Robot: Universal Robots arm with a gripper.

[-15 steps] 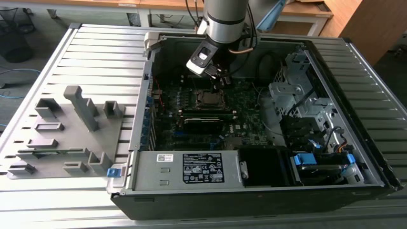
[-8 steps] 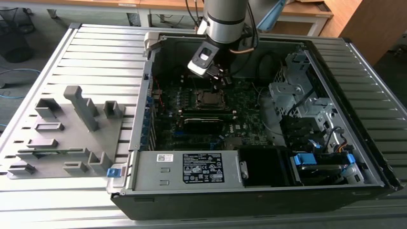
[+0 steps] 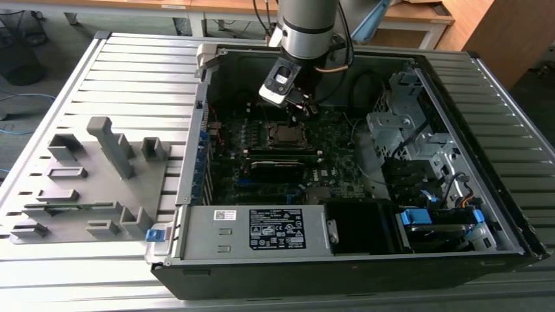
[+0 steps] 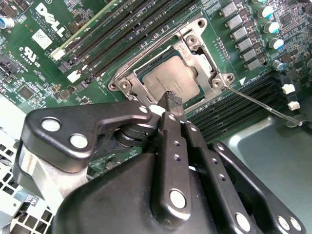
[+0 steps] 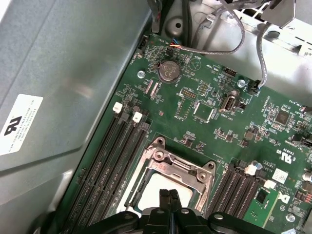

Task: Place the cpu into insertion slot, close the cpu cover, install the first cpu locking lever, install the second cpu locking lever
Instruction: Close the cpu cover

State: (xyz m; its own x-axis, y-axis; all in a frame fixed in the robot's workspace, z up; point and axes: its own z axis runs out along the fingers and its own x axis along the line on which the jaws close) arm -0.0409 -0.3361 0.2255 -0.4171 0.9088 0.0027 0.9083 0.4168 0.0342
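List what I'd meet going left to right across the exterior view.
grey fixture plate → cpu → silver drive cage → wooden panel

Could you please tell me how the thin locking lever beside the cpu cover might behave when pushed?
The locking lever is a thin, smooth-looking metal rod, so it probably flexes springily and may slip aside under a push. It looks anchored near the cpu cover, so it likely pivots rather than slides.
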